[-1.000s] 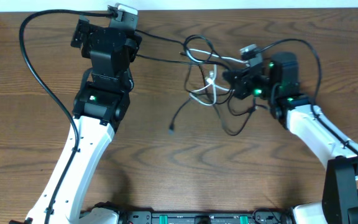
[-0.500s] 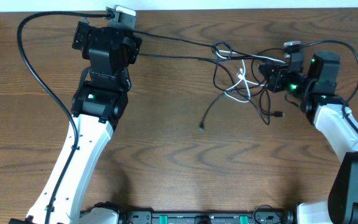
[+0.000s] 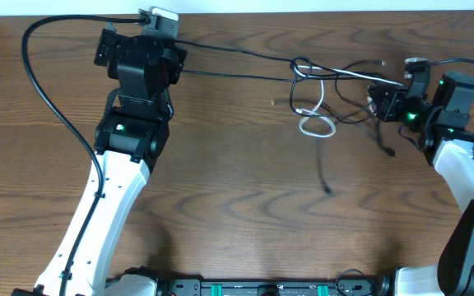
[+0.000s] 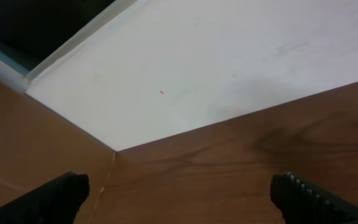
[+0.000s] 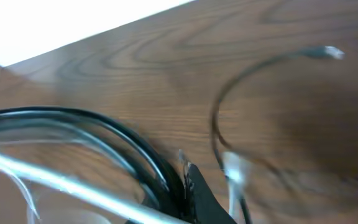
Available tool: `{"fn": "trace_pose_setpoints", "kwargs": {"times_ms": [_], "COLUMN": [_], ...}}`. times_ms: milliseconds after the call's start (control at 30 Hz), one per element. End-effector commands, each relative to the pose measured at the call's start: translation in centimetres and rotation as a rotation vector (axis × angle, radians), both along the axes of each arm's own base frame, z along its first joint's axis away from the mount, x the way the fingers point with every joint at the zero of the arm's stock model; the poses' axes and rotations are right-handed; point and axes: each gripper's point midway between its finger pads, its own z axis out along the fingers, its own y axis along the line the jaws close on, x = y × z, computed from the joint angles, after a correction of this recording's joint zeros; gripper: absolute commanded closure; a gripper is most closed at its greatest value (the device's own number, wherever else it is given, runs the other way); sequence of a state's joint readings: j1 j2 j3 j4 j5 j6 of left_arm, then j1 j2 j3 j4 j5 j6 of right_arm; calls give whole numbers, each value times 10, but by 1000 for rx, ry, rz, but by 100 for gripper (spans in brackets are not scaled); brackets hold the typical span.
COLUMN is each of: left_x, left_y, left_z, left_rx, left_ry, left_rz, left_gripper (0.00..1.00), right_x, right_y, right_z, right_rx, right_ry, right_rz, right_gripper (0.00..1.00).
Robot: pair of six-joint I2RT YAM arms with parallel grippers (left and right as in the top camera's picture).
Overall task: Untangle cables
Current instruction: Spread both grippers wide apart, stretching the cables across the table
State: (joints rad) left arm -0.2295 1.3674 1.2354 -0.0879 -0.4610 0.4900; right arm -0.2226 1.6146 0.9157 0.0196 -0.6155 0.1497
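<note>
The cables lie in a tangle [image 3: 303, 70] right of the table's middle. Two black strands [image 3: 237, 64] run taut from it toward the left arm. A white cable forms a loop [image 3: 316, 125] below the knot, and a loose black end [image 3: 326, 187] trails toward the front. My right gripper [image 3: 383, 99] is shut on the cables at the tangle's right side. In the right wrist view, black strands [image 5: 135, 146] and a white one [image 5: 73, 186] bunch at the right gripper [image 5: 182, 180], all blurred. My left gripper [image 3: 153, 20] is open at the back edge, with nothing in the gripper [image 4: 185, 199].
A thick black arm wire [image 3: 35, 74] arcs left of the left arm. A white wall [image 4: 216, 68] borders the table's back edge. A thin black cord with a pale plug [image 5: 328, 53] curves over the wood in the right wrist view.
My right gripper has pulled the cables to the right. The tangle has stretched out and shifted right, and the loose black end swung right and forward. The left arm has not moved.
</note>
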Motion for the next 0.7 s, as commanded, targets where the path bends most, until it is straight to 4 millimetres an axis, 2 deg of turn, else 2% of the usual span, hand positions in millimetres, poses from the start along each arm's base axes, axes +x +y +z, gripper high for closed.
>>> {"fn": "trace_pose_setpoints", "kwargs": {"times_ms": [0,100,300,567,667], "left_x": [-19,-21,-26,-33,-36], "left_y": [71,86,96,123,134], "left_z": [24,23,13,12,10], "left_rx": [39,18,12,15,14], "left_ry": [-61,-67,-29,-20,-13], "left_rz": [276,319,345,412,440], "left_gripper": [2,2,2,2,2], "right_x": [1,-1,-4,-11,-15], "right_y": [-73,-83,-98,-129,-143], "right_z": [-15,-15,-16,-18,-18], "right_rx": [-110,-109,-121,-150,-149], "right_ry": [65,67,72,84,87], "right_rz": [-282,-304,-347,-439,-471], "right_gripper": [96,96,94,89,82]}}
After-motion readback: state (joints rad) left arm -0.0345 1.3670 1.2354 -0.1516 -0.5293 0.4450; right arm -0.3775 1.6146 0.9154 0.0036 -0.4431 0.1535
